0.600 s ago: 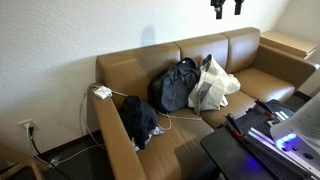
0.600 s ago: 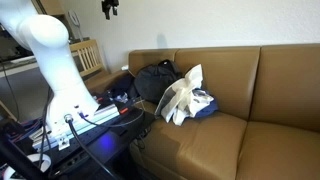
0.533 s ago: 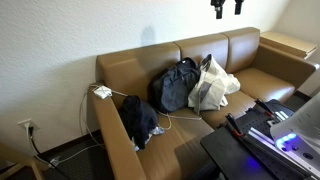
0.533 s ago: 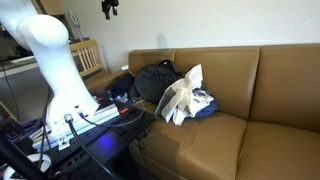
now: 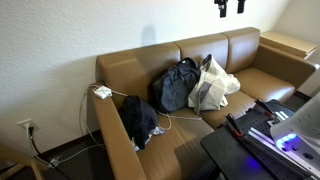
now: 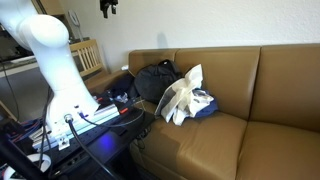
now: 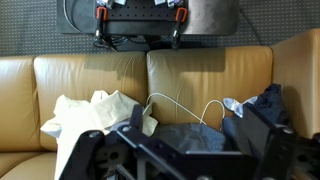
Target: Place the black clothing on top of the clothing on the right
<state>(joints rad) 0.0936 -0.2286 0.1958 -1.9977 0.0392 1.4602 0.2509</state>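
A black garment (image 5: 140, 120) lies bunched at the sofa's end by the armrest. A dark navy jacket (image 5: 175, 86) sits mid-sofa against the backrest, touching a white garment (image 5: 213, 85) beside it. Both also show in an exterior view, jacket (image 6: 155, 80) and white garment (image 6: 183, 96). My gripper (image 5: 229, 6) hangs high above the sofa, far from all the clothing, also in an exterior view (image 6: 108, 7). In the wrist view the gripper (image 7: 190, 150) is open and empty, looking down on the jacket (image 7: 185, 135), the white garment (image 7: 95, 115) and the black garment (image 7: 272, 105).
A white cable (image 5: 160, 125) runs from an adapter (image 5: 102, 92) on the armrest across the seat. The brown sofa (image 5: 255, 80) has bare cushions beyond the white garment. The robot's base and a table with gear (image 5: 265, 135) stand in front. A wooden side table (image 5: 288, 44) stands by the sofa.
My gripper has shifted very slightly sideways at the top of the exterior views. The clothing has not moved.
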